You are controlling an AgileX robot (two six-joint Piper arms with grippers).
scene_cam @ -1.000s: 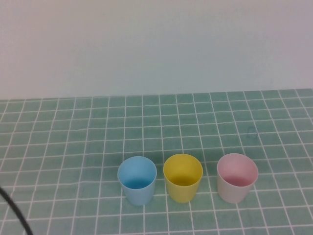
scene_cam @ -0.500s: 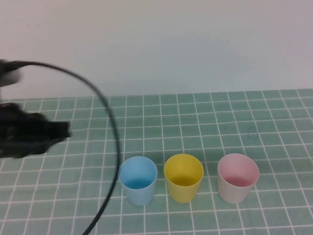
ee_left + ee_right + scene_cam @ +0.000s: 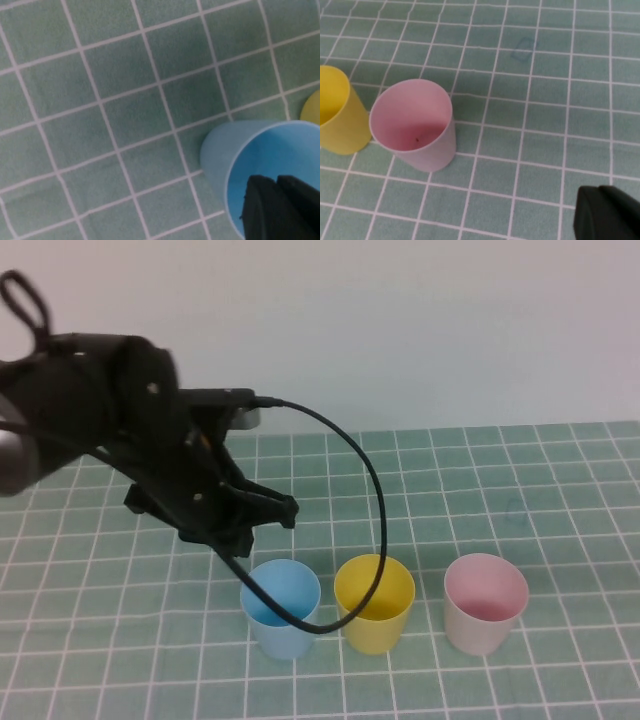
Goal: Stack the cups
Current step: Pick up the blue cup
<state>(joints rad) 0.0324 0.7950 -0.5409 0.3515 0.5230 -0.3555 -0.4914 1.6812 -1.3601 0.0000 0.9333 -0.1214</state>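
Green grid mat [image 3: 520, 470], smooth tapered cups: blue cup [image 3: 281, 608], yellow cup [image 3: 374, 603], pink cup [image 3: 485, 603]

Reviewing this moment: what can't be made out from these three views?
- Left gripper: cut off by the left wrist view's edge above the blue cup; the high view shows the gripper and its fingers.
- Right gripper: a dark corner in its wrist view, absent from the high view.
- Yellow cup: cable crosses it; pink cup is unobstructed.

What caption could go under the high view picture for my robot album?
Left claw hovers above the blue cup; yellow cup and pink cup wait alongside.
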